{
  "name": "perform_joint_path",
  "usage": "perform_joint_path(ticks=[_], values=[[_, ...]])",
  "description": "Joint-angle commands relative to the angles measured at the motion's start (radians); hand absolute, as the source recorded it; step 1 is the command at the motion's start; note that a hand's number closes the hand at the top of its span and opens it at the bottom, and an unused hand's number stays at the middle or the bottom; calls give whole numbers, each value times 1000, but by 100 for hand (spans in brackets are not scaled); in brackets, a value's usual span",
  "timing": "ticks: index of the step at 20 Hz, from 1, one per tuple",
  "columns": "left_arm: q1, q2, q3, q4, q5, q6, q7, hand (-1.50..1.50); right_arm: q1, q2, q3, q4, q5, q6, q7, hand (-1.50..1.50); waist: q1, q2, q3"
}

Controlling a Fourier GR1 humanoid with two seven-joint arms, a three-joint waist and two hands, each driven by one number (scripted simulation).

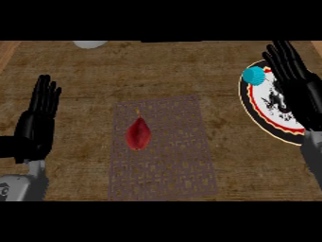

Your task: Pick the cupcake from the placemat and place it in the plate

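A: What does the cupcake (254,75) look like?

B: Small, round and teal, with fine ribbing on its side like a paper case. It sits on the upper left part of the plate (259,115), close to the rim.

A: And the plate?

B: Round, white in the middle with a dark pattern, ringed in red and then black. It lies on the brown counter (80,71), well to the right of the placemat (165,156).

A: Which way does the cupcake point?

B: I cannot tell. It shows as a near-round blob with no clear long axis, so neither its top nor its lean can be read.

A: Is the right hand (299,90) holding it?

B: No. That hand lies over the plate, just right of the cupcake, fingers straight and close together, pointing away from the robot. Whether it touches the cupcake I cannot tell.

A: The left hand (38,125)?

B: Resting open well left of the placemat, fingers straight and up, thumb out to the left.

A: Anything on the placemat?

B: A red, leaf-shaped thing (138,133), long axis running up and down the placemat, its thin tip pointing away from the robot.
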Motion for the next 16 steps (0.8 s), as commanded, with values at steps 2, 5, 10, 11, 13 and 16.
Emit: perform_joint_path(ticks=[2,5,10,11,13,16], values=[[-48,31,-62,-35,-41,-56,-10,0,44,222,57,101,-293,195,-7,-150,68,46,-13],[-80,53,-86,-55,-54,-96,-29,0,63,360,120,121,-445,283,34,-150,136,105,31],[-119,101,-168,-74,-89,-194,-26,0,47,379,123,219,-645,545,60,-150,127,98,1],[-125,101,-184,-71,-99,-198,-17,0,30,351,95,243,-680,592,68,-150,114,96,-3],[-124,114,-194,-74,-106,-214,-10,0,16,276,39,315,-721,681,74,-150,107,87,-10],[-137,126,-205,-74,-107,-237,-3,0,-18,225,16,418,-807,794,125,-150,122,88,-13]])
